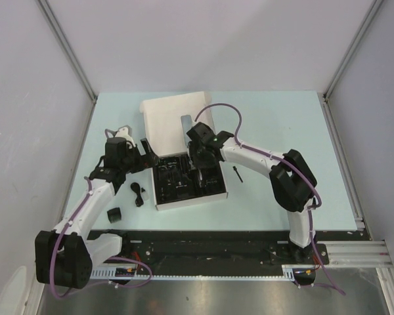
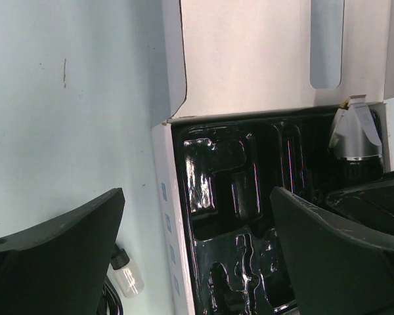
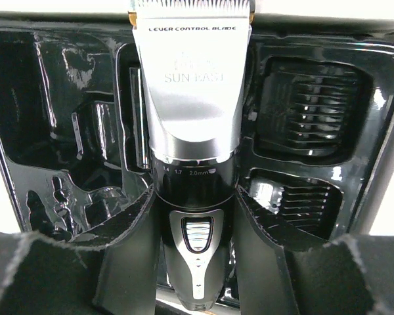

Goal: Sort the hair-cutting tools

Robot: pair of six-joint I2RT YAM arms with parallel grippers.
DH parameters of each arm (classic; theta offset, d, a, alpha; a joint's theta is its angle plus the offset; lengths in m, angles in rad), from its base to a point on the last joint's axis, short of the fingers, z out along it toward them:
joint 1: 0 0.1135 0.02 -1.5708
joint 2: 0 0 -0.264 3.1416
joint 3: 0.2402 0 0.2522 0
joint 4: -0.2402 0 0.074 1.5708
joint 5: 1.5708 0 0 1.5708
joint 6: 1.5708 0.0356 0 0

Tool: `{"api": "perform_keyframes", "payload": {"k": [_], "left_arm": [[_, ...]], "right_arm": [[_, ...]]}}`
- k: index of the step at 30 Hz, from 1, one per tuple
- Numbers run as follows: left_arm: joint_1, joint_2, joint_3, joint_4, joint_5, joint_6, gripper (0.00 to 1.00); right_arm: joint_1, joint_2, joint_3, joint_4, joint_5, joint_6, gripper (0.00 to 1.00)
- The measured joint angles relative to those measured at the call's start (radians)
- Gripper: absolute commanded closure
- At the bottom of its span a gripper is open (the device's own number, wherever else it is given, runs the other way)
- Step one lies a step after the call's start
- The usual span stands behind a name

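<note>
Lab robot cell: grey panel walls (image 1: 20, 98), aluminium frame posts (image 1: 66, 49) – pale-green table (image 1: 282, 131)

Black-and-silver clipper (image 3: 194, 131) was pinched between the right gripper (image 3: 194, 191)'s jaws, toothed blade pointing straight away from them. Two black comb guards (image 3: 308, 108) sat just right of those jaws, one past the other. Thin brush (image 1: 238, 174) lay further right. Small black cable (image 1: 138, 194) sat nearer the arms' bases than the left gripper (image 2: 197, 197).

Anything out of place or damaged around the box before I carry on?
Nothing spilled or damaged. Loose outside the box: thin brush on its right, cable and one comb guard on its left. The clipper is straight over its slot in the tray.
</note>
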Motion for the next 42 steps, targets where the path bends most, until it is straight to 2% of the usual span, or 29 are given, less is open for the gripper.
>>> {"api": "perform_keyframes", "payload": {"k": [9, 20, 24, 30, 35, 39, 42], "left_arm": [[0.0, 0.025, 0.006, -0.018, 0.005, 0.008, 0.0], [0.0, 0.045, 0.02, -0.029, 0.005, 0.01, 0.0], [0.0, 0.045, 0.02, -0.033, 0.005, 0.01, 0.0], [0.0, 0.045, 0.02, -0.034, 0.005, 0.01, 0.0], [0.0, 0.045, 0.02, -0.034, 0.005, 0.01, 0.0], [0.0, 0.045, 0.02, -0.034, 0.005, 0.015, 0.0], [0.0, 0.045, 0.02, -0.034, 0.005, 0.017, 0.0]], "right_arm": [[0.033, 0.083, 0.113, -0.095, 0.013, 0.007, 0.94], [0.04, 0.1, 0.122, -0.172, 0.058, 0.046, 0.9], [0.046, 0.104, 0.132, -0.193, 0.059, 0.047, 0.79], [0.056, 0.129, 0.164, -0.223, 0.073, 0.053, 0.69], [0.064, 0.14, 0.177, -0.237, 0.08, 0.053, 0.64], [0.065, 0.147, 0.184, -0.243, 0.082, 0.053, 0.5], [0.066, 0.15, 0.184, -0.244, 0.084, 0.056, 0.46]]}}
